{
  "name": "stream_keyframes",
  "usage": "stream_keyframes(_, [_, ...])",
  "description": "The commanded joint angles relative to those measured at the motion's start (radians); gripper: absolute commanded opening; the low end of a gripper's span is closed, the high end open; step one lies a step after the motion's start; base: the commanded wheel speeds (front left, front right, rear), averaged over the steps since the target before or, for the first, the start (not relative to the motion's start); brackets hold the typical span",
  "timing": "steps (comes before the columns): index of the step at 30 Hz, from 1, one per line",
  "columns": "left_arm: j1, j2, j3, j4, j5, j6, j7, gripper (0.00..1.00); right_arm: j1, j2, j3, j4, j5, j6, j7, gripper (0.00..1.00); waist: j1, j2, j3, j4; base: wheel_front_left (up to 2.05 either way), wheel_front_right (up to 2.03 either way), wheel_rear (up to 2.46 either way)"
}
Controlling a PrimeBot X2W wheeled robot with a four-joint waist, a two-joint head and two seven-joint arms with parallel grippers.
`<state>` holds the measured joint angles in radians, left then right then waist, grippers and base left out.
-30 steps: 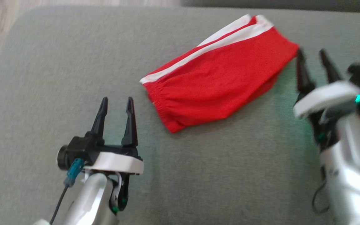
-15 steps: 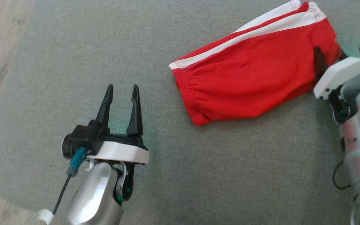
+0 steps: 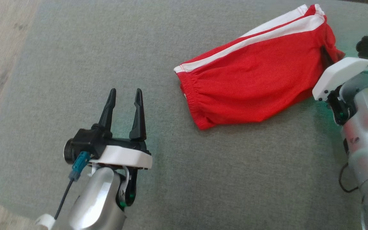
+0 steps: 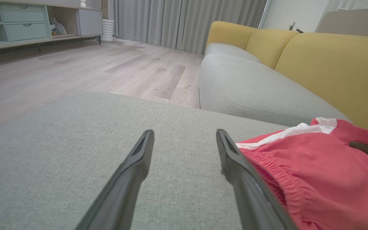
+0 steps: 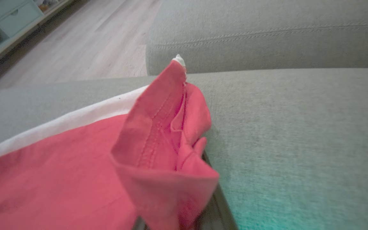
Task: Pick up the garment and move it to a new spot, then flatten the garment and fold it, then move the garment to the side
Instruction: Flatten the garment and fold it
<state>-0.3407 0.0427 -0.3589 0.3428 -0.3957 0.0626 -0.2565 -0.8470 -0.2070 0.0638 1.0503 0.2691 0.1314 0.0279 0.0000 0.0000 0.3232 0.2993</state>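
Right tool [image 3: 325, 55] is clamped shut on the hem at one end of the red garment [image 3: 251, 86]. Up close in the right wrist view, the cloth bunches and folds over its dark fingers [image 5: 219, 210], with a peak of hem standing up just beyond them. From that pinch the garment stretches away toward the left tool [image 3: 125, 95], lying on the grey sofa seat [image 3: 203, 179], white stripes [image 3: 299, 27] along its far edge. Its elastic waistband [image 3: 192, 99] sits at the end nearest the left tool, near but apart. Left tool is spread wide, nothing between its fingers, bare seat beneath. Ahead of it, wood floor [image 4: 107, 67] and yellow backrests [image 4: 331, 64].
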Motion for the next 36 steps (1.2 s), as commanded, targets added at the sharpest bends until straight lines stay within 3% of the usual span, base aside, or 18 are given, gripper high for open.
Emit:
stream_keyframes(1, [-0.005, 0.008, 0.034, -0.025, 0.009, 0.007, -0.005, 1.0, -0.001, 0.004, 0.02, -0.029, 0.014, -0.001, -0.03, 0.0, 0.0, 0.0, -0.019, -0.018, 0.0, 0.0, 0.0])
stream_keyframes(12, [0.051, 0.008, 0.057, -0.009, 0.018, -0.004, -0.005, 1.0, 0.213, 0.029, -0.072, -0.105, 0.185, -0.001, -0.199, 0.0, 0.0, 0.0, -0.134, -0.124, 0.0, 0.0, 0.0])
stream_keyframes(24, [0.104, 0.008, 0.077, 0.018, 0.057, -0.019, -0.005, 1.0, 0.342, 0.107, -0.192, -0.21, 0.129, -0.001, -0.277, 0.0, 0.0, 0.0, -0.193, -0.189, 0.0, 0.0, 0.0])
stream_keyframes(36, [0.105, 0.008, 0.073, 0.03, 0.066, -0.03, -0.005, 1.0, 0.346, 0.135, -0.203, -0.25, 0.101, -0.001, -0.284, 0.0, 0.0, 0.0, -0.2, -0.16, 0.0, 0.0, 0.0])
